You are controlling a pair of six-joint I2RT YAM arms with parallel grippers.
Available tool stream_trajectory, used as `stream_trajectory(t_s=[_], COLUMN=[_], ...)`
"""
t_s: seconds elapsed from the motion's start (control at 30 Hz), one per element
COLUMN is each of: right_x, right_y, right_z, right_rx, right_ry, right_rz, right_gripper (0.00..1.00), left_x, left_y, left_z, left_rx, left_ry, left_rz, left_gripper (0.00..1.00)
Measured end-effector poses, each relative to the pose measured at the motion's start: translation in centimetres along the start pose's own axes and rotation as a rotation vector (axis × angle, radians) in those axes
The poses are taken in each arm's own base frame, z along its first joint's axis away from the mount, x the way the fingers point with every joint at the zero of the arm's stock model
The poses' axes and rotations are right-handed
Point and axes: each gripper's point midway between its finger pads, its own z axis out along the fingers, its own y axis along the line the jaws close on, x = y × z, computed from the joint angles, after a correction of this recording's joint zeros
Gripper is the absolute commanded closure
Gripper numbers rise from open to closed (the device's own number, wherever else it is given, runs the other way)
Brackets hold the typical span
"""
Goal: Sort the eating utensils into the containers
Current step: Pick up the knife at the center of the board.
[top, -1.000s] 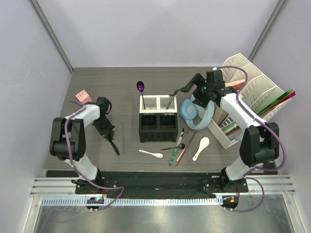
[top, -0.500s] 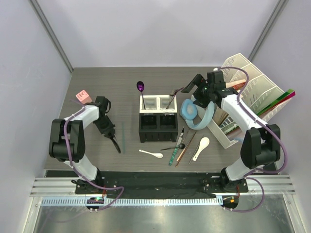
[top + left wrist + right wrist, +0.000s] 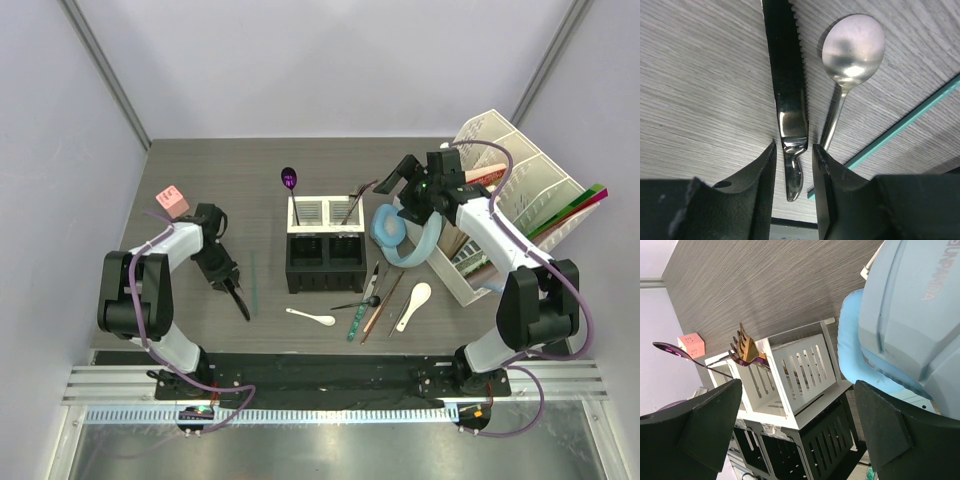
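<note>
A black knife [image 3: 787, 90] lies flat on the table, its handle end between the fingers of my left gripper [image 3: 792, 147]. The jaws are open, with a gap on each side of the handle. A metal spoon [image 3: 852, 40] lies just right of the blade. From above, my left gripper [image 3: 228, 283] is left of the black caddy [image 3: 325, 229]. A purple spoon [image 3: 289, 180] and two forks [image 3: 355, 205] stand in its back compartments. My right gripper [image 3: 395, 180] hangs wide open and empty above the caddy's back right corner. A copper fork [image 3: 747, 342] shows there.
A teal stick [image 3: 254, 283] lies beside the knife. Two white soup spoons [image 3: 312, 317] [image 3: 415, 303], chopsticks [image 3: 385, 305] and a green-patterned piece [image 3: 356, 320] lie in front of the caddy. A pink block [image 3: 171, 200], a light blue ring [image 3: 395, 235] and a white rack [image 3: 510, 200] stand around.
My left jaws have spread apart and let go of the knife. The left wrist shifted slightly. The right arm has hardly moved.
</note>
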Motion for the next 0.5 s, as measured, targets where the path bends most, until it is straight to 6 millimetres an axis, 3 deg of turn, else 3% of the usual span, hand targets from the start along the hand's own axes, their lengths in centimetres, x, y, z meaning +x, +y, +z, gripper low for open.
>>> stream_trajectory(t_s=[0.5], right_x=[-0.2], right_y=[0.2], right_z=[0.4], right_rx=[-0.003], right_ry=[0.003], right_rz=[0.000], right_gripper=[0.00], left_x=[1.6], left_y=[0.5], left_z=[0.0], left_rx=[0.007], left_ry=[0.028], left_rz=[0.005], left_gripper=[0.67])
